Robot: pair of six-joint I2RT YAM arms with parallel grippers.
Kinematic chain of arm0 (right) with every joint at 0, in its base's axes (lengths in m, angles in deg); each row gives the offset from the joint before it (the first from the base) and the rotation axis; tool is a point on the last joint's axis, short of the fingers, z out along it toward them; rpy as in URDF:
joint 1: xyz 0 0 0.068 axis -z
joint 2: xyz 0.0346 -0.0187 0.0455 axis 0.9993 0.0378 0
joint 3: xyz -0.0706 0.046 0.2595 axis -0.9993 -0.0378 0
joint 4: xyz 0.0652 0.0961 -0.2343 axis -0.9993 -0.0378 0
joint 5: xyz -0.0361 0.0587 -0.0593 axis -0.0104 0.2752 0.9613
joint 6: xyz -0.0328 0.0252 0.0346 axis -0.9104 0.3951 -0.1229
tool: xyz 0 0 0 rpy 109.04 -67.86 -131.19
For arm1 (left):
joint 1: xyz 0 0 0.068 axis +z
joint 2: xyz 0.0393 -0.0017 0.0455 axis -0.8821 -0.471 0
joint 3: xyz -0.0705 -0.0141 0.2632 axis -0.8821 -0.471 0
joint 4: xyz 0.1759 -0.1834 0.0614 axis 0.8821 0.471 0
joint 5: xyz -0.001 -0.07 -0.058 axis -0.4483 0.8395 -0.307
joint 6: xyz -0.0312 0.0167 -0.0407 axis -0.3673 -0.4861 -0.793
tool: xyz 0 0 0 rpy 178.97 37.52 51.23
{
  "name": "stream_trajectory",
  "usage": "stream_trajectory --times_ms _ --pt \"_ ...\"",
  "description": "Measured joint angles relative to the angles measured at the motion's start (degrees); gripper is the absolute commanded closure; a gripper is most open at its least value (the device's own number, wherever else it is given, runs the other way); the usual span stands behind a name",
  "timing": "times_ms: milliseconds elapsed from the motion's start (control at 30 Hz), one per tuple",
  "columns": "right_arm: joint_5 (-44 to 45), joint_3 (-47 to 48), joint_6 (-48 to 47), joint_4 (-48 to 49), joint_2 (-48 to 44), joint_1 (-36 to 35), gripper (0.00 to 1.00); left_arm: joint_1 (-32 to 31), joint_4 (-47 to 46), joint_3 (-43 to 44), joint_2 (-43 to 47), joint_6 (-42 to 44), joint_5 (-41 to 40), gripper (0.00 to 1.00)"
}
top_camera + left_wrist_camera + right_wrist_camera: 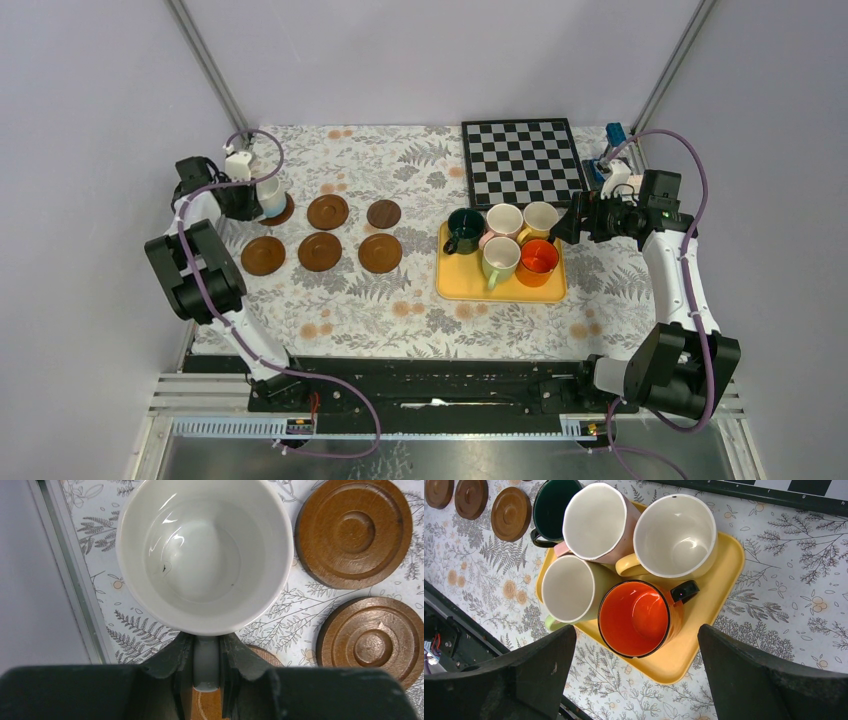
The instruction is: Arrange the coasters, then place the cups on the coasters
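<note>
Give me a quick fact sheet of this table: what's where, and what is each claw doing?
Left claw: shut on the handle of the white cup, at the back-left coaster
Right claw: open, above the yellow tray
Coasters: six, in two rows of three
On tray: dark green cup, pink cup, cream-yellow cup, light green cup, orange cup
Behind tray: chessboard

My top cam looks down on the whole table [400, 310] from behind. Left wrist cam hugs the white cup [205, 555]; right wrist cam floats over the yellow tray [719, 595], which sits centre-right up top.
</note>
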Motion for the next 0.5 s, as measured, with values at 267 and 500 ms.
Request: stream_trajectory --times_ms 267,500 --pt "0.0 0.0 0.0 0.0 0.0 0.0 0.02 1.1 -0.3 0.0 -2.4 0.8 1.5 1.00" --pt "-0.1 0.0 0.1 0.0 0.0 0.0 0.02 1.2 -0.7 0.1 -3.0 1.6 2.3 0.97"
